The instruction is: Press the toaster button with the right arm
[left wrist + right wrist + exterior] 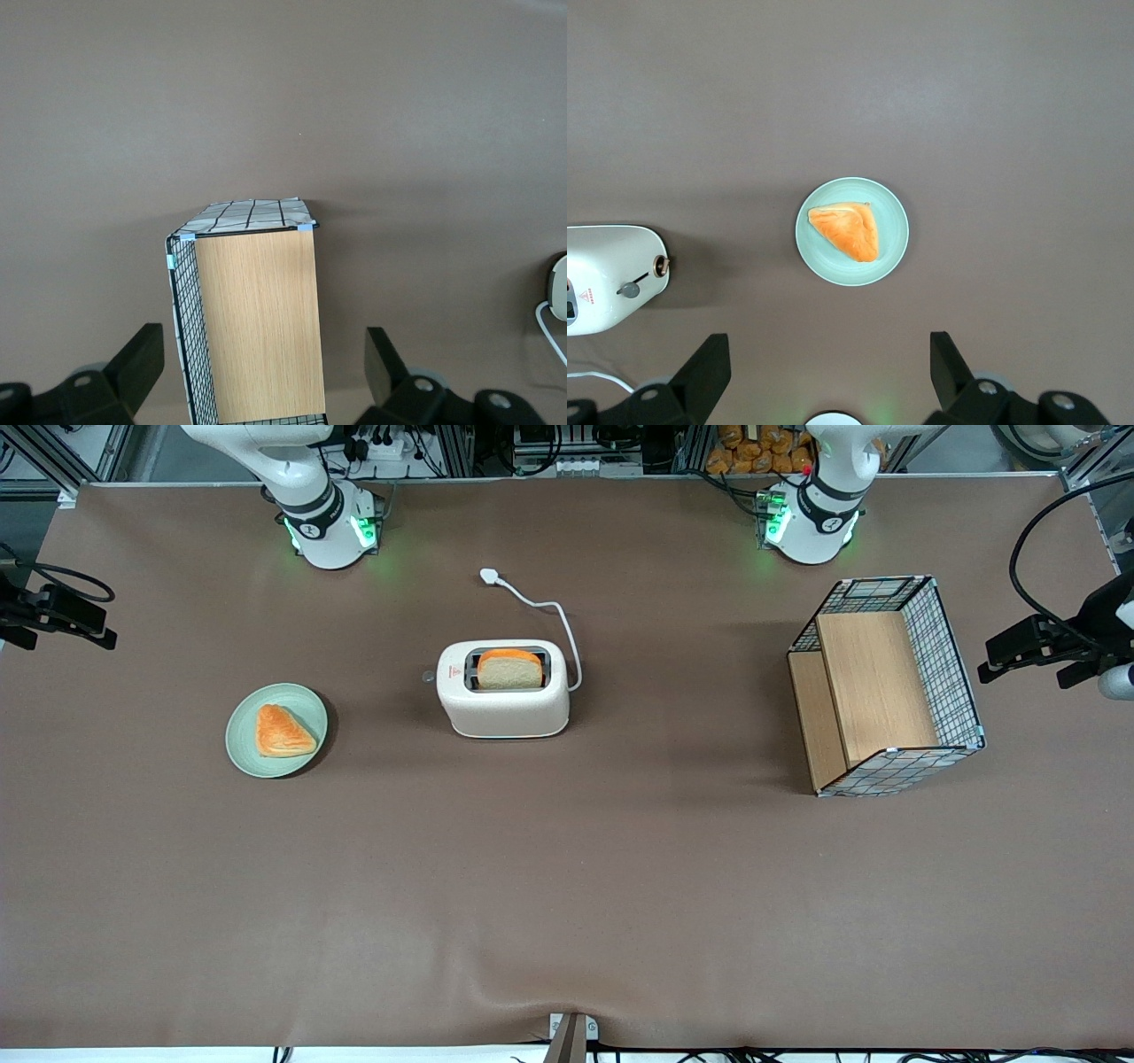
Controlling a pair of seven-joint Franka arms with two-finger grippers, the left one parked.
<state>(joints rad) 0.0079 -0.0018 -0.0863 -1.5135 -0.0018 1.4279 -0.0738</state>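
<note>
The cream-white toaster (pixel 503 689) stands mid-table with a slice of bread (pixel 510 669) in one slot, its white cord (pixel 558 624) trailing toward the arm bases. The toaster button (pixel 429 677) is a small pale grey knob on the narrow end that faces the working arm's end of the table. The right wrist view shows that end of the toaster (pixel 607 279) and the button (pixel 629 289). My right gripper (pixel 828 376) hangs high above the table beside a green plate (pixel 852 232), well apart from the toaster. Its fingers (pixel 700 372) are open and empty. The right arm's base (pixel 328 522) shows in the front view; the gripper does too.
The green plate (pixel 276 730) holds a triangular pastry (pixel 283 732), toward the working arm's end from the toaster. A wire-and-wood basket (pixel 886 686) lies on its side toward the parked arm's end; it also shows in the left wrist view (pixel 252 310).
</note>
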